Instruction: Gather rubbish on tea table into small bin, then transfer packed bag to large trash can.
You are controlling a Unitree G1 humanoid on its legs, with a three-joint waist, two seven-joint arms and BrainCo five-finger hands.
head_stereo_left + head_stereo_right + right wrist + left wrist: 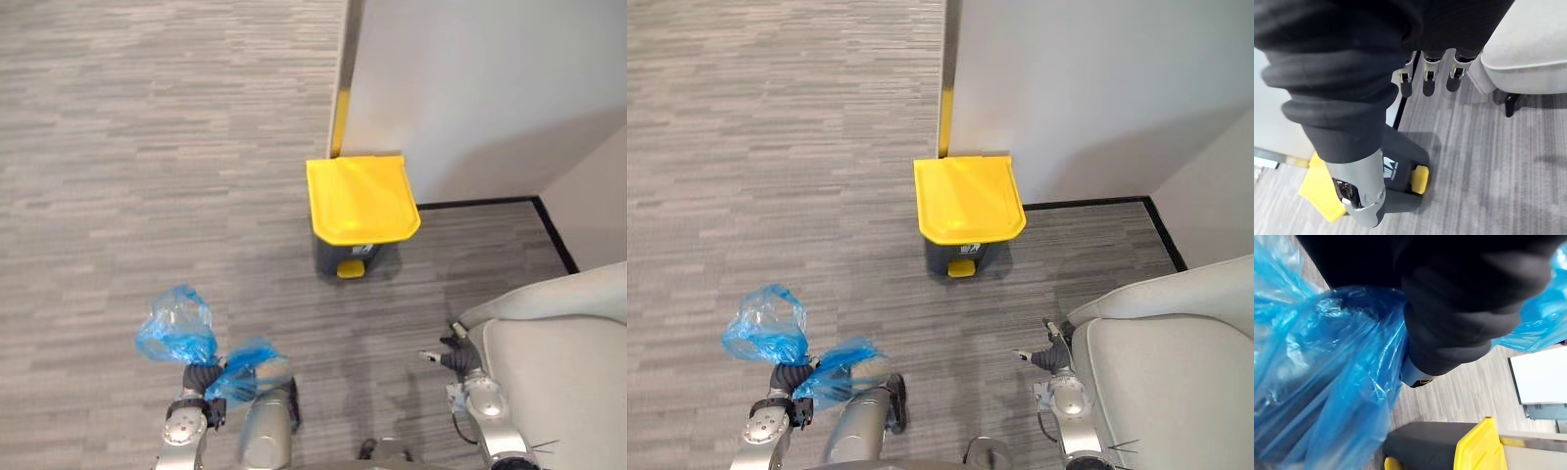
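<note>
The gathering part looks finished, as far as I can judge: the blue bag (176, 328) is out of any small bin and bunched in my left hand (200, 376), whose fingers are curled round its gathered neck. It hangs above the floor (147, 147), well short of the large trash can (343, 257) and off to that can's left. What is left is the transfer itself - closing the gap to the can, getting the yellow lid (361, 196) up, and dropping the bag in. The lid lies shut.

The bag is thin, glossy film, crinkled and half see-through, puffed with air on one side of my grip and twisted tight where I hold it. The can is a dark grey, hard-sided box under a smooth, slightly domed lid, with a small yellow pedal (350, 268) at its foot; it stands against the pale wall (470, 78). The floor is short grey carpet in fine streaks.

My right hand (456, 357) hangs nearer me than the can and to its right, fingers loose and apart, holding nothing - just beside a padded, light grey seat (558, 362).
</note>
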